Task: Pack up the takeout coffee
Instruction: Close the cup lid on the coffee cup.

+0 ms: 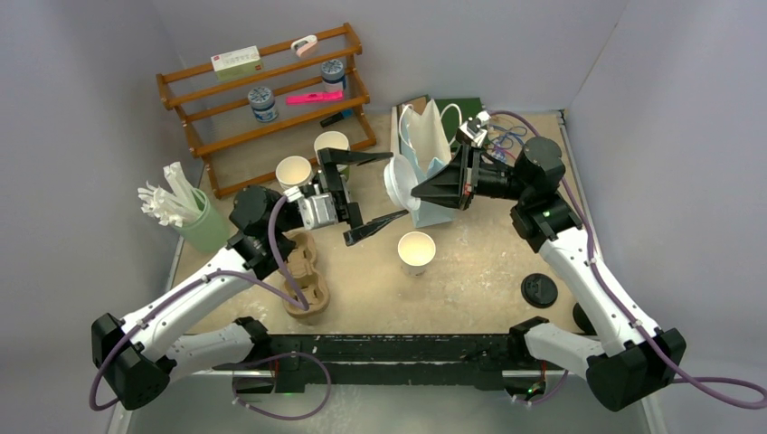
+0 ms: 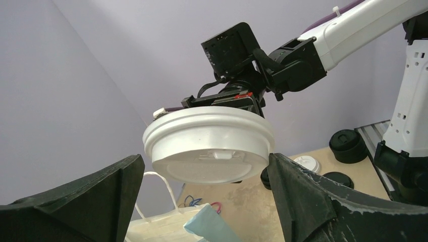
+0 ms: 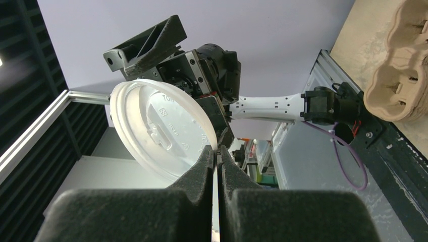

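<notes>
Lid: the white lid hangs in the air above the table, tilted up on its edge.
Right gripper: the right gripper is clenched on the lid's rim, pads pressed flat on the thin lip.
Left gripper: the left gripper is spread wide and grasps nothing. One finger sits on each side of the lid, and both look clear of it.
Key relation: the lid lies straight ahead between the left fingers, with its rim edge turned toward the left wrist. Its flat plane runs across the gap, so closing would probably meet the rim at opposite edges.
Cup: the cream cup stands upright and lidless on the table, below the lid and towards the arms' bases. Both grippers are near it.
Materials: the lid is thin, glossy moulded plastic with a raised rim and embossed centre, and likely flexes if squeezed. The cup is matte paper.
Nearby: a black lid lies flat by the right arm, a white paper bag stands behind, and a brown pulp cup carrier sits under the left arm.
</notes>
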